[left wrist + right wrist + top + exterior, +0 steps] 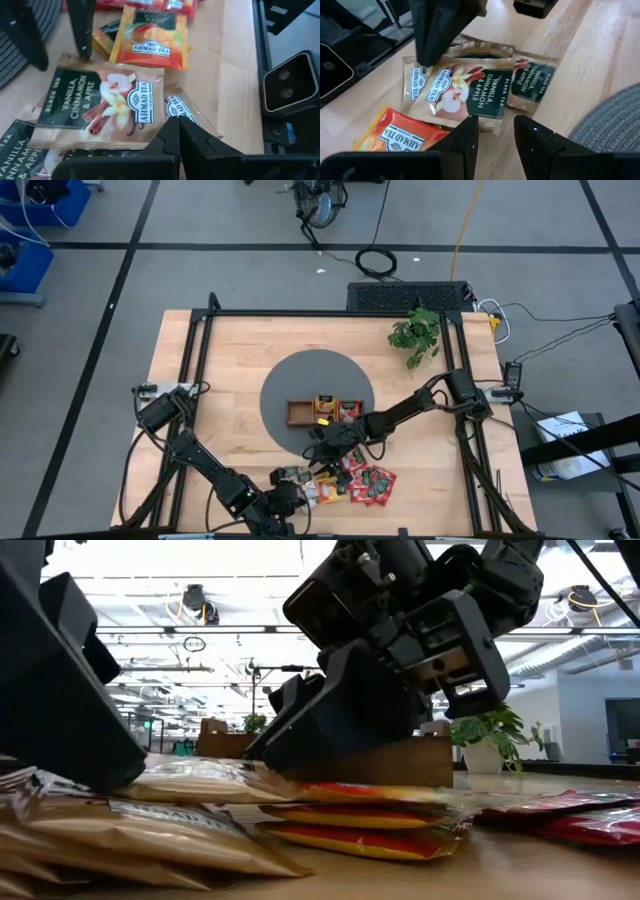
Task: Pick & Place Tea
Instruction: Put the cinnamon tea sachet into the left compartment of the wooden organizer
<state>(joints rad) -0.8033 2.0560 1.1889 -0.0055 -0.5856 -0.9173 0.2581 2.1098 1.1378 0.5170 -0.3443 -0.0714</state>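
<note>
Two arms over a wooden table (220, 380), tea sachets loose at its near edge.

My wooden tray (323, 412) sits on the grey disc (290, 385), two sachets in it. My right gripper (495, 135) hangs just above the orange sachet (400, 135) and a vanilla-cinnamon sachet (470, 90), jaws apart and empty. My left gripper (178, 131) is pinched shut beside that sachet pile, holding nothing.

From my station I see a light wooden table top (240, 360) carrying a round dark grey mat (290, 385), with a long brown wooden tray (298, 413) of 3 compartments on that mat. A small green leafy potted plant (415, 335) stands near the table's far right corner, well apart from the tray.
</note>
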